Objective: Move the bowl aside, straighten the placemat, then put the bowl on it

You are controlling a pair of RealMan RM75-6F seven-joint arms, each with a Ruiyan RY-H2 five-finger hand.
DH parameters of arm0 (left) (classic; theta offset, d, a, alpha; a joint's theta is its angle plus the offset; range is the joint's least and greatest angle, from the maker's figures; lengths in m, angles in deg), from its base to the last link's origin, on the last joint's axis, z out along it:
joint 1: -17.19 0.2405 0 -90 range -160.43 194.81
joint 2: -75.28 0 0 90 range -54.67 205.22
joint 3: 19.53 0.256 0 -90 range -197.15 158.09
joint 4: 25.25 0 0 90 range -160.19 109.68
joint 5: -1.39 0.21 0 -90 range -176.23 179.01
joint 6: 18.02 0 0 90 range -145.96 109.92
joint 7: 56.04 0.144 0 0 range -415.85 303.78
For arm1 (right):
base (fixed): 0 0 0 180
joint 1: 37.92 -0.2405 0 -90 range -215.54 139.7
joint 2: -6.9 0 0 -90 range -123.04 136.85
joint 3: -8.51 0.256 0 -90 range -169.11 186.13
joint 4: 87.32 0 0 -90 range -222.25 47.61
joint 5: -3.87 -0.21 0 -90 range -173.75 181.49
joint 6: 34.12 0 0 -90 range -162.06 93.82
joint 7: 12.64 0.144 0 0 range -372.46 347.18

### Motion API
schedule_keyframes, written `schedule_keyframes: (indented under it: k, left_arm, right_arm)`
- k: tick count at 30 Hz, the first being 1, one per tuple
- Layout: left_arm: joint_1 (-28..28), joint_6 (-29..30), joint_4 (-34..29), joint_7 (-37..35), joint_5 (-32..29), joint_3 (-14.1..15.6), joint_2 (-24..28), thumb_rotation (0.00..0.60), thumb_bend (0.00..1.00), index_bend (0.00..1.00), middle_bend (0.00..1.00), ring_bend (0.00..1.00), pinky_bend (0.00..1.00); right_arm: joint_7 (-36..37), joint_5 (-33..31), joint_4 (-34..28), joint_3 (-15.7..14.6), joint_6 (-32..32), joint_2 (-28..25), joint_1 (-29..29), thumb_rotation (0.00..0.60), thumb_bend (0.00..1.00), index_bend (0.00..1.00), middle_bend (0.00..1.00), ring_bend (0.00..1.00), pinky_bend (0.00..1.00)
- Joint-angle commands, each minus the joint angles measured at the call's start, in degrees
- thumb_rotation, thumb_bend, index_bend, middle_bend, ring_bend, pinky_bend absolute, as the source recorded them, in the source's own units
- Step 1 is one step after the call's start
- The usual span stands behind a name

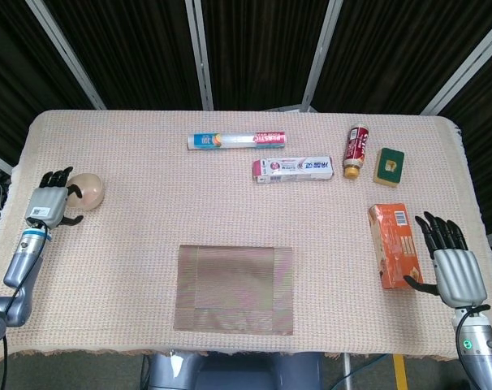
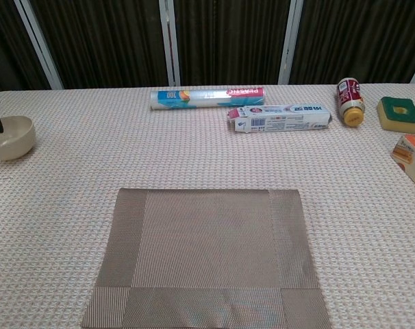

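**Bowl set aside at nine o'clock, mat waiting**

Bowl and mat both lie on the beige woven tablecloth (image 1: 230, 211), which covers the whole table. The brown rectangular woven placemat (image 1: 235, 288) sits at six o'clock near the front edge, bare, its sides close to parallel with that edge.

At nine o'clock the small cream round bowl (image 1: 87, 190) rests on the cloth, well apart from the mat. The left hand (image 1: 48, 204) is at its rim, fingers around the near side; whether it grips or only touches cannot be told from either view. The chest view shows just a dark fingertip at the bowl's edge.

At four o'clock the right hand (image 1: 455, 268) hovers with fingers spread, holding nothing, its thumb just beside the orange carton (image 1: 393, 244).

Judging by this, the bowl-aside step is nearly done. To finish well, the left hand should let go cleanly without tipping the bowl. The mat then needs checking for skew; if any remains, press flat on a corner and turn it gently, without bunching the cloth beneath.
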Motion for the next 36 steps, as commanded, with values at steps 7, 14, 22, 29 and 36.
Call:
schedule_keyframes:
  k: [7,14,22,29,36]
  left_arm:
    - [0.9,10.5,-12.0,-4.5,6.1,0.7,5.8,0.6,0.0,0.17,0.0,0.0,0.0]
    - [0.6,18.1,-30.5,-2.2,15.9,4.4,11.8,0.6,0.07,0.33,0.0,0.0,0.0]
    - [-0.4,16.4,-42.7,5.8,22.9,9.9,11.4,0.6,0.28,0.43,0.0,0.0,0.0]
    - [-0.5,14.2,-42.8,10.4,26.2,13.3,7.3,0.6,0.28,0.47,0.0,0.0,0.0]
    - [-0.4,15.8,-38.8,11.0,30.7,16.2,4.1,0.6,0.28,0.48,0.0,0.0,0.0]
  right_arm:
    - [-0.2,0.2,-0.2,0.0,-0.1,-0.1,0.1,0.6,0.0,0.0,0.0,0.0,0.0]
    - [0.1,0.3,-0.4,0.0,-0.4,-0.3,0.3,0.6,0.0,0.0,0.0,0.0,0.0]
    - [0.6,-0.1,-0.2,0.1,-0.6,-0.7,0.6,0.6,0.0,0.0,0.0,0.0,0.0]
    - [1.8,-0.7,0.4,0.2,-0.7,-1.1,1.1,0.6,0.0,0.0,0.0,0.0,0.0]
    - [2.7,-1.0,0.7,0.3,-0.8,-1.5,1.5,0.6,0.0,0.0,0.0,0.0,0.0]
